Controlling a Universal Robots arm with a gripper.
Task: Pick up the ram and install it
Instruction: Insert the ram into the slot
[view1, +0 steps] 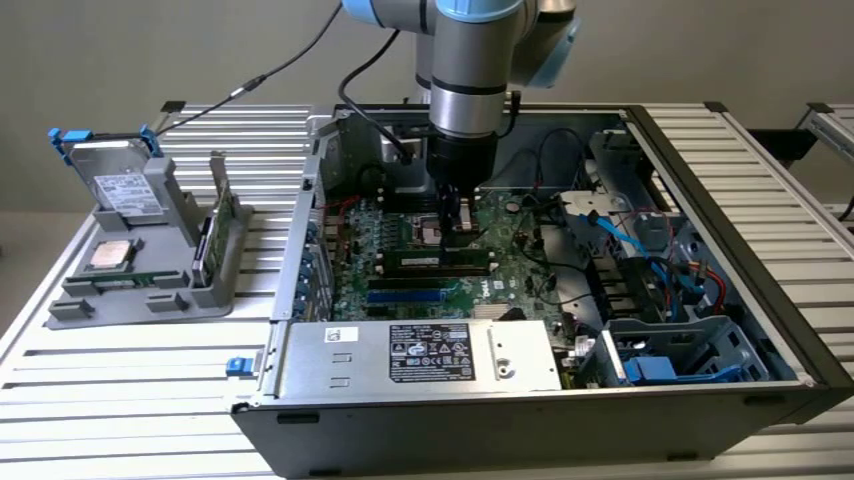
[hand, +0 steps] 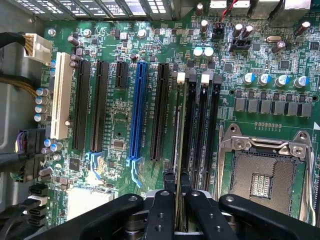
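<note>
In the wrist view the ram (hand: 179, 135) shows edge-on as a thin green strip. It runs lengthwise over the black memory slots (hand: 202, 130), in line with the slot nearest the long black expansion slots. My gripper (hand: 178, 200) is shut on the ram, with one black finger (hand: 162, 210) on each side of its near end. I cannot tell whether the ram touches the slot or hangs just above it. In the exterior view the gripper (view1: 457, 215) reaches down into the open computer case (view1: 787, 330), above the green motherboard (view1: 400, 280).
The empty processor socket (hand: 265, 170) lies beside the memory slots, and a blue expansion slot (hand: 136, 110) lies on the other side. Cables (view1: 627, 240) and a power supply (view1: 427, 355) crowd the case. At the exterior view's left a grey holder (view1: 80, 305) carries a drive (view1: 127, 185) and a silver chip (view1: 110, 255).
</note>
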